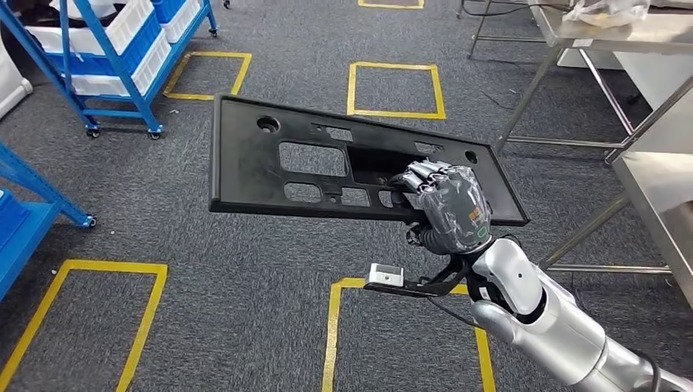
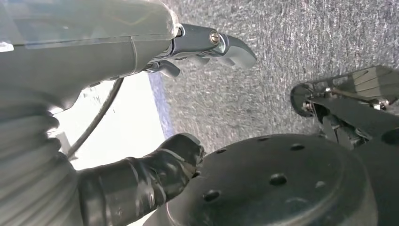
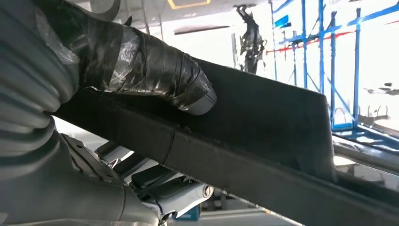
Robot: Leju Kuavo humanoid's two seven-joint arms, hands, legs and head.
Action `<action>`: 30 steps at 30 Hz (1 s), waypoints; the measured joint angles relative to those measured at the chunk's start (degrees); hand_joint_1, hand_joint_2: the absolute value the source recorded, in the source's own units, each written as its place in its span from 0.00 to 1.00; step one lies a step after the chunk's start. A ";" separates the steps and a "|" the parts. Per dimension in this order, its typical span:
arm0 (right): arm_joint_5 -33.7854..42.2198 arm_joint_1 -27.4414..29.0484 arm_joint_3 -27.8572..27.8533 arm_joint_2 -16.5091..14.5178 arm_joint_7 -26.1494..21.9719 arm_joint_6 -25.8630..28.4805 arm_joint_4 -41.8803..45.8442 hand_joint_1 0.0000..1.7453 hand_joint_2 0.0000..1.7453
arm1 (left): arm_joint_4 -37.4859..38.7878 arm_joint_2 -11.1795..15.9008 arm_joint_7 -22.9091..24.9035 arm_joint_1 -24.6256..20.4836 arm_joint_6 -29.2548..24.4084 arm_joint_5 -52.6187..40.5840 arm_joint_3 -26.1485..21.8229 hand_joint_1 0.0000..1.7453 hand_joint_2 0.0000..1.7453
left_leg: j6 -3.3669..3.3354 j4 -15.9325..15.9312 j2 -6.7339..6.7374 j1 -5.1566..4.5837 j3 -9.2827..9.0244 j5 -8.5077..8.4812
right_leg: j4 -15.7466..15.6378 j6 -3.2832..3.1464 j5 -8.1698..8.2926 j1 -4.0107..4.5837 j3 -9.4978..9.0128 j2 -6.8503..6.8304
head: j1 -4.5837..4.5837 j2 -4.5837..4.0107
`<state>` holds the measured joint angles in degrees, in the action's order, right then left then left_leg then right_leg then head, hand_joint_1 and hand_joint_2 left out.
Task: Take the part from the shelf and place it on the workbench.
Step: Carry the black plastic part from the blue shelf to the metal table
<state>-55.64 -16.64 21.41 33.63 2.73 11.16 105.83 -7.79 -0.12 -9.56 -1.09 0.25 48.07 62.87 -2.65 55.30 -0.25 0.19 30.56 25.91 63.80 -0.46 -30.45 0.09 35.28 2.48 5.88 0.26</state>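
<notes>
A long flat black plastic panel (image 1: 270,167) with several cut-outs hangs tilted above the grey carpet in the head view. My right hand (image 1: 448,206) grips it near its right end, fingers hooked through the large middle opening. In the right wrist view the taped thumb (image 3: 155,75) presses on the panel's edge (image 3: 263,127). My left hand (image 2: 141,181) hangs beside my body over the carpet, its fingers apart and holding nothing. The steel workbench (image 1: 654,184) stands at the right edge of the head view.
A blue wheeled shelf (image 1: 122,61) with white bins stands at the far left, another blue frame (image 1: 33,204) nearer left. Steel table legs (image 1: 564,98) stand at the upper right. Yellow tape squares (image 1: 396,90) mark the carpet.
</notes>
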 joint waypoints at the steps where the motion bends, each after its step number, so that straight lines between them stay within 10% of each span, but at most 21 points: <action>1: -0.03 0.06 -0.11 -0.01 0.03 0.02 -0.02 1.00 1.00 | 0.01 -0.01 -0.03 0.04 -0.05 -0.13 0.13 0.00 1.00 | -0.02 -0.15 0.64 -0.01 -0.03 -0.02 | 3.46 0.42 -1.59 -0.27 1.82 -1.09 | 0.03 0.00; 4: -0.30 0.53 -0.13 -0.03 0.23 -0.07 -0.10 1.00 1.00 | 0.00 -0.08 -0.02 0.07 -0.06 -0.24 0.58 0.00 1.00 | 0.31 0.02 2.73 0.22 0.00 0.23 | 9.23 1.65 -2.27 -1.57 5.21 -2.13 | 0.03 0.00; 8: -0.86 0.64 -0.18 -0.06 0.40 -0.14 -0.13 1.00 1.00 | 0.02 0.05 0.14 0.01 -0.06 -0.22 0.84 0.00 1.00 | 2.03 1.45 4.87 0.63 0.08 1.38 | -2.54 2.96 3.68 -2.33 -0.23 -5.34 | 0.02 0.00; 12: -2.21 0.68 -0.42 0.08 1.08 -0.60 -0.10 1.00 1.00 | 0.02 0.24 0.38 -0.20 -0.14 -0.11 0.92 0.00 1.00 | 3.46 2.18 6.14 0.69 -0.09 2.20 | -3.56 0.84 3.54 -1.74 -0.31 -4.26 | -0.04 0.00; 14: -3.85 0.65 -0.78 0.53 1.81 -0.75 0.01 1.00 1.00 | 0.01 0.20 0.49 -0.24 -0.35 -0.24 0.97 0.00 1.00 | 3.76 4.49 4.33 1.04 0.86 4.08 | -3.60 -0.11 3.72 -1.55 -0.25 -3.16 | -0.04 0.00; 17: -7.54 2.32 -2.20 2.42 3.40 -0.30 0.78 1.00 1.00 | 0.01 0.08 0.76 -0.25 -1.05 -1.01 1.33 0.00 1.00 | 3.00 15.61 1.02 0.74 6.14 9.63 | -3.65 -0.95 3.86 -0.81 -0.19 -1.58 | -0.05 0.00; 19: -10.08 5.20 -4.17 4.50 4.03 0.20 1.76 1.00 1.00 | 0.01 -0.02 0.87 -0.15 -1.53 -1.38 1.78 0.00 1.00 | 2.04 19.80 0.63 0.16 8.42 10.12 | -3.61 -1.20 3.86 -0.15 -0.21 -0.38 | -0.04 0.00; 23: -13.63 10.54 -10.17 7.54 4.08 0.28 3.60 1.00 1.00 | 0.02 -0.04 0.87 0.28 -2.25 -1.70 2.39 0.00 1.00 | -0.45 7.66 -3.05 -1.14 3.33 2.96 | -3.50 -1.35 3.96 0.23 -0.19 2.63 | -0.02 0.00; 25: -14.79 12.24 -12.69 8.48 4.07 0.23 4.09 1.00 1.00 | 0.03 0.00 0.82 0.28 -2.40 -1.78 2.48 0.00 1.00 | -0.94 3.87 -4.62 -1.32 1.52 2.19 | -3.53 -1.04 4.18 -0.06 0.09 4.02 | -0.02 0.00; 27: -15.43 13.51 -14.17 9.40 4.06 0.09 4.46 1.00 1.00 | 0.01 -0.10 0.79 -0.02 -2.45 -1.78 2.49 0.00 1.00 | -0.86 2.71 -3.40 -1.23 0.88 1.96 | -3.78 -0.47 4.51 -0.26 0.30 5.22 | -0.04 0.00; 30: -16.30 14.62 -16.16 10.89 4.03 -0.63 4.92 1.00 1.00 | -0.02 -0.32 0.78 -0.22 -2.44 -1.59 2.51 0.00 1.00 | -0.84 0.38 -0.88 -0.83 -0.12 0.89 | -0.79 0.26 2.23 0.04 1.85 1.20 | 0.01 0.00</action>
<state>-71.94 -2.02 5.25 44.52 6.76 10.53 110.75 -7.80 -0.44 -8.78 -1.32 -2.20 46.48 65.37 -3.49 55.68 -1.12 -0.64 30.45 26.79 63.01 -0.20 -28.22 0.13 37.13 3.68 5.90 0.26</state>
